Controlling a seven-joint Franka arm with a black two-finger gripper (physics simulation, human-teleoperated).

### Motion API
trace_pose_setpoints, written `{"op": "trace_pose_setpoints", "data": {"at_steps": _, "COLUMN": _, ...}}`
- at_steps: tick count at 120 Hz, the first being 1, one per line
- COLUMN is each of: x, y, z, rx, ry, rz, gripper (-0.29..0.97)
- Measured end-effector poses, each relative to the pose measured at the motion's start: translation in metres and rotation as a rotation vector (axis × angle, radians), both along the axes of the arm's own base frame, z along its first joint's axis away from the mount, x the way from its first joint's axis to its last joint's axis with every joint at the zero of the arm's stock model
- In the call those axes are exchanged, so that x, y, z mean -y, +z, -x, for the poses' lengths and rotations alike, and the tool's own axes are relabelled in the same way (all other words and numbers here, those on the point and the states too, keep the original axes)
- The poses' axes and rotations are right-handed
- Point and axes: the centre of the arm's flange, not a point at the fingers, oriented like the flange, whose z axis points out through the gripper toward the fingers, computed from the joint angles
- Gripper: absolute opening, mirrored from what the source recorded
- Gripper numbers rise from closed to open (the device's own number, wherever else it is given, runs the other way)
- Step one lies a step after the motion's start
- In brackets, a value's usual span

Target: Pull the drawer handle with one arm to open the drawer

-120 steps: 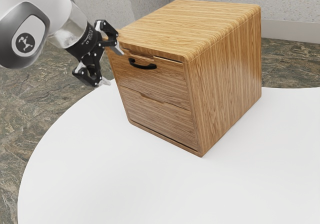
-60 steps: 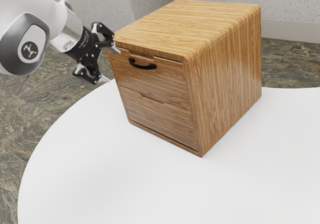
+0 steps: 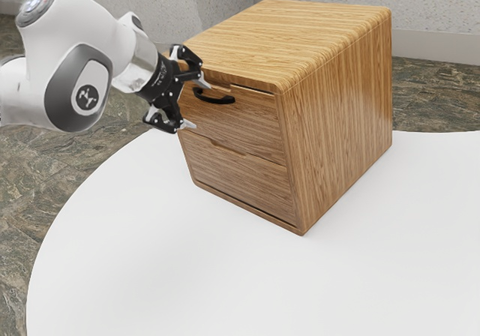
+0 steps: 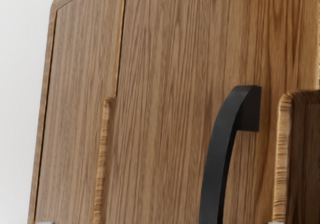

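gripper [image 3: 187,94], spread wide and empty, stands just at 9 o'clock of the black handle [image 3: 214,96] on the shut top drawer [image 3: 247,126]; shift toward 3 o'clock until the bar sits between both jaws, clamp, then pull straight out.

The cabinet [image 3: 315,73] is set on the worktop [image 3: 225,276]. In the cabinet's front, the upper drawer [image 3: 240,126] is stacked over the lower drawer [image 3: 240,175], and the handle [image 3: 215,97] is mounted near the cabinet's top edge. The gripper [image 3: 193,98] is placed just before the cabinet's front, at the handle's end toward the exterior view's left.
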Motion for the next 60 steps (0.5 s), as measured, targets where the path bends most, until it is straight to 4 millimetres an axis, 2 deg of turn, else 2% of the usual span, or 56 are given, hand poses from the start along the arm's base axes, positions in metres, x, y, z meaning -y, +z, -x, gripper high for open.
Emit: {"op": "trace_pose_setpoints", "data": {"at_steps": 60, "x": 0.0032, "y": -0.0050, "z": -0.0047, "rx": 0.029, "ry": -0.038, "rz": -0.016, "gripper": 0.49}}
